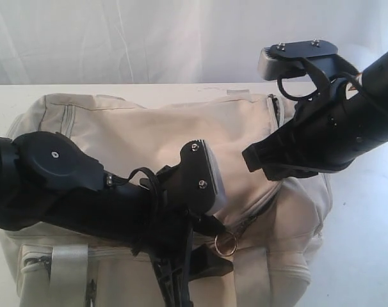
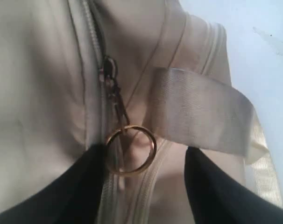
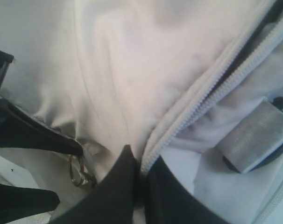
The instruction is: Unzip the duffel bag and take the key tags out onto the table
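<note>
Pins duffel bag (image 1: 181,128) on the table (image 1: 367,256) using right gripper (image 3: 139,163), clamped tight on the cream fabric edge right beside the zip (image 3: 197,98). Probably there as an anchor, so the cloth stays taut during the pull. Puts left gripper (image 2: 145,151) wide apart astride the brass pull ring (image 2: 130,171), not yet gripping it. Reads as start of unzipping. Shows no key tags, presumably inside the bag.

We see the cream duffel bag (image 1: 155,134) filling the lower left and middle of the exterior frame, lying on the white table (image 1: 367,243). Its brass-ringed zip pull (image 1: 225,244) hangs at lower centre, just beside a pale webbing strap (image 2: 202,116). The zip there looks partly open.
</note>
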### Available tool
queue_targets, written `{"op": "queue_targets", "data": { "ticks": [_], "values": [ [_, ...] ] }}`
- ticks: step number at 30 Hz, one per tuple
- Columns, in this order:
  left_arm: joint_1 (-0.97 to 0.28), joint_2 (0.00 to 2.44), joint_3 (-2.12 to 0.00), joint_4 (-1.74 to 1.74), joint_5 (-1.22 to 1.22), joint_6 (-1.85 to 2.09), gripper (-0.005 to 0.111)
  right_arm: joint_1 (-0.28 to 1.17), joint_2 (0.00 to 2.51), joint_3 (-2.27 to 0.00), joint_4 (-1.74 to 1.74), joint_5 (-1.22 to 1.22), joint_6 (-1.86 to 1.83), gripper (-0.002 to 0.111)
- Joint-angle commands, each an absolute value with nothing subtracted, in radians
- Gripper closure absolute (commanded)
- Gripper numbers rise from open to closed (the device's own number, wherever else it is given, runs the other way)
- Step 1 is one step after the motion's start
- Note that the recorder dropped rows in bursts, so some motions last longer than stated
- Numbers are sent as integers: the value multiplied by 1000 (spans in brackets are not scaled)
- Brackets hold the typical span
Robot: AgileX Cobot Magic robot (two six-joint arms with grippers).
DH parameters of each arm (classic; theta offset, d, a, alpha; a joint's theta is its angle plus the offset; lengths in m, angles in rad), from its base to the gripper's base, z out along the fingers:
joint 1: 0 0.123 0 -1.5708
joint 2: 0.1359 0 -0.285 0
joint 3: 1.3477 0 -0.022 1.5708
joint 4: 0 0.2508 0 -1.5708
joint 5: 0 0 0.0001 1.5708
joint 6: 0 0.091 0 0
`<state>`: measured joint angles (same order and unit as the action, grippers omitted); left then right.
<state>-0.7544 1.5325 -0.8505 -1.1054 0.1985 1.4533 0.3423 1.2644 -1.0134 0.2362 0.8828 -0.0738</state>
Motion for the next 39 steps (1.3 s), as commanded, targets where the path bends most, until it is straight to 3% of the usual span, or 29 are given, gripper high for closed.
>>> {"op": "queue_targets", "data": {
  "ticks": [1,8,14,30,39],
  "values": [
    [-761,1547,-849,-1121,194,1443,50,337,1249,-1029,237,860,-89,108],
    [-761,1603,-851,-1225,153,1471,53,337,1249,-1029,237,858,-89,108],
    [-761,1606,-851,-1225,141,1471,107,337,1249,-1029,237,856,-89,108],
    [-761,1494,-851,-1153,204,1431,107,337,1249,-1029,226,850,-78,108],
    [-759,1454,-851,-662,307,941,107,337,1249,-1029,226,848,-78,108]
  ]
}}
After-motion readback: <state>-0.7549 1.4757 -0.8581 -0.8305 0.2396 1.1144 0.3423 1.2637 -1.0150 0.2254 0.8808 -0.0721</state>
